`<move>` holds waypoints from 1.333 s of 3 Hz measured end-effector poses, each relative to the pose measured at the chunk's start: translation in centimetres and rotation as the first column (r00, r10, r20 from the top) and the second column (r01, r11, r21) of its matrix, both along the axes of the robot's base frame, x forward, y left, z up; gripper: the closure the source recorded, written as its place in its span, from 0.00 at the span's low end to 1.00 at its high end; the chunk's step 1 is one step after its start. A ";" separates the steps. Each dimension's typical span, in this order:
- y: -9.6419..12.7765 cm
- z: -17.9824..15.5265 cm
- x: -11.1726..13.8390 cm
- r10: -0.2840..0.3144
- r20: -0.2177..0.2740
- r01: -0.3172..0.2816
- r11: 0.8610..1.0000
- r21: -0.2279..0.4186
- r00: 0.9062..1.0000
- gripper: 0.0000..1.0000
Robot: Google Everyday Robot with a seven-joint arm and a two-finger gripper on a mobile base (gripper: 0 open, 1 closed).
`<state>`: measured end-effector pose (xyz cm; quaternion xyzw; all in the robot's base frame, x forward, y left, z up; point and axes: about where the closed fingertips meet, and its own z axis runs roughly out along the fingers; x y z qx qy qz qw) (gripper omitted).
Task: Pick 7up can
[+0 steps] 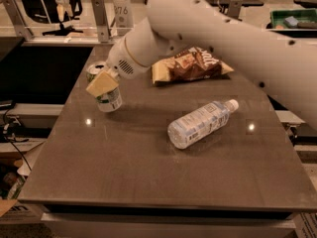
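Observation:
The 7up can is at the left of the table, white and green with a silver top, and it leans with its top toward the left. My gripper is closed around its upper half. One tan finger pad lies across the near side of the can; the other finger is hidden behind it. I cannot tell if the can's base still touches the table. The white arm reaches in from the upper right.
A clear plastic water bottle lies on its side mid-table. A brown chip bag lies at the back. The dark table drops off on the left and at the front edge. Metal rails and stands are behind the table.

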<state>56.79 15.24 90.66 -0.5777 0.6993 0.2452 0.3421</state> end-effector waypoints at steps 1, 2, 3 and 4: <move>-1.5 3.2 -0.3 0.013 0.018 -0.014 0.999 0.029 1.000 1.00; -2.8 6.5 -0.6 0.032 0.039 -0.035 0.997 0.070 0.999 1.00; -4.6 10.0 -0.8 0.060 0.055 -0.066 0.991 0.118 0.997 1.00; -4.6 10.0 -0.8 0.060 0.055 -0.067 0.991 0.118 0.997 1.00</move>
